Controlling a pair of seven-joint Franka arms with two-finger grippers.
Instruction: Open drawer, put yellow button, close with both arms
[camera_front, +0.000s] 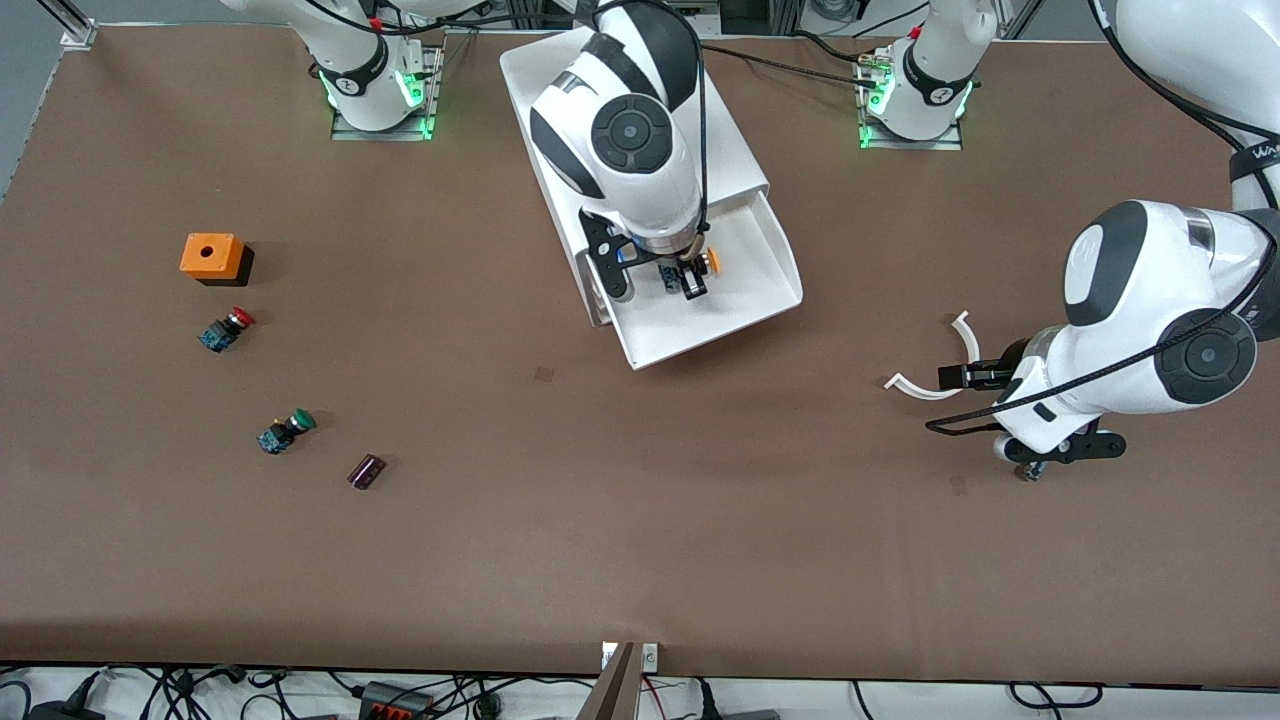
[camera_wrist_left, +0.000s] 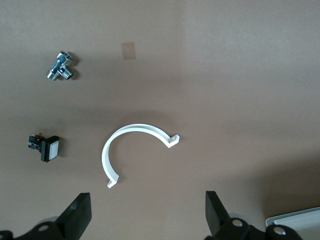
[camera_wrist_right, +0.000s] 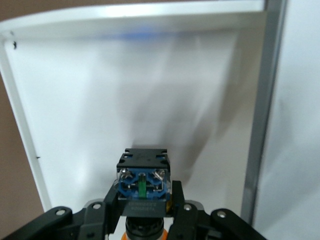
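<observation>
The drawer (camera_front: 760, 300), the top white tray, stands pulled out of the white cabinet (camera_front: 530, 80) toward the front camera. My right gripper (camera_front: 690, 282) is over the open drawer, shut on the yellow button (camera_front: 711, 262). In the right wrist view its fingers (camera_wrist_right: 111, 197) clamp the blue-black block body (camera_wrist_right: 143, 181) just above the drawer's white floor (camera_wrist_right: 100, 100); the orange cap is mostly hidden below. My left gripper (camera_front: 955, 376) is open and empty over the table toward the left arm's end. In the left wrist view it (camera_wrist_left: 147, 207) hangs above a white curved clip (camera_wrist_left: 140, 130).
An orange box (camera_front: 212, 256), a red-capped switch (camera_front: 226, 329), a green-capped switch (camera_front: 285, 431) and a small dark part (camera_front: 366, 471) lie toward the right arm's end. The white clip (camera_front: 922, 388), a metal fitting (camera_wrist_left: 61, 66) and a white-capped switch (camera_wrist_left: 46, 148) lie by the left gripper.
</observation>
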